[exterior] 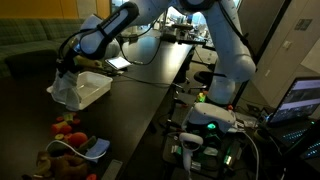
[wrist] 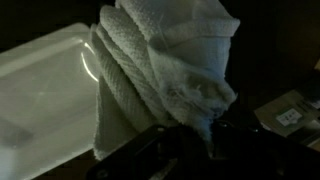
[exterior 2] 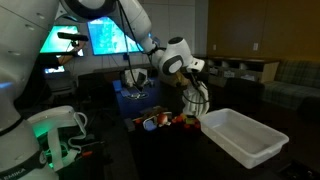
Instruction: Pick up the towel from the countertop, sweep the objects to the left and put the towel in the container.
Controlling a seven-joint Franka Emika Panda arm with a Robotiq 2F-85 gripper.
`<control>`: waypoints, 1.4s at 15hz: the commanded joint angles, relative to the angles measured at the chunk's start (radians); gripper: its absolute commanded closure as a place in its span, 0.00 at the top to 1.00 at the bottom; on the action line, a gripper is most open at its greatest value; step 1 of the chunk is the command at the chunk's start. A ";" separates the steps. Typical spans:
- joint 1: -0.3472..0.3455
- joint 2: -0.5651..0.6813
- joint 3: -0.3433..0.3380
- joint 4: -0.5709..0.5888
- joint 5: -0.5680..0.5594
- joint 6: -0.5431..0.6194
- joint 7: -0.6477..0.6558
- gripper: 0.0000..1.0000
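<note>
Gripper (exterior: 68, 70), fingers pinching the towel (wrist: 160, 70), hangs at the container's (exterior: 100, 88) edge; it should probably centre over the container before releasing.

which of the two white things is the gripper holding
The towel, hanging bunched from the gripper; the other, the container, sits on the countertop beside it.
</note>
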 commanded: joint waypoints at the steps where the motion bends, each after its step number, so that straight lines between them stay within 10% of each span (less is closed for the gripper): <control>1: -0.050 0.024 -0.017 0.145 0.030 -0.074 -0.032 0.06; 7: -0.029 0.197 -0.158 0.473 -0.014 -0.234 0.045 0.06; 8: -0.022 0.230 -0.184 0.523 -0.025 -0.265 0.060 0.49; 15: -0.032 0.382 -0.238 0.806 -0.100 -0.533 0.056 0.89; 21: -0.072 0.202 -0.193 0.674 -0.119 -0.835 -0.086 1.00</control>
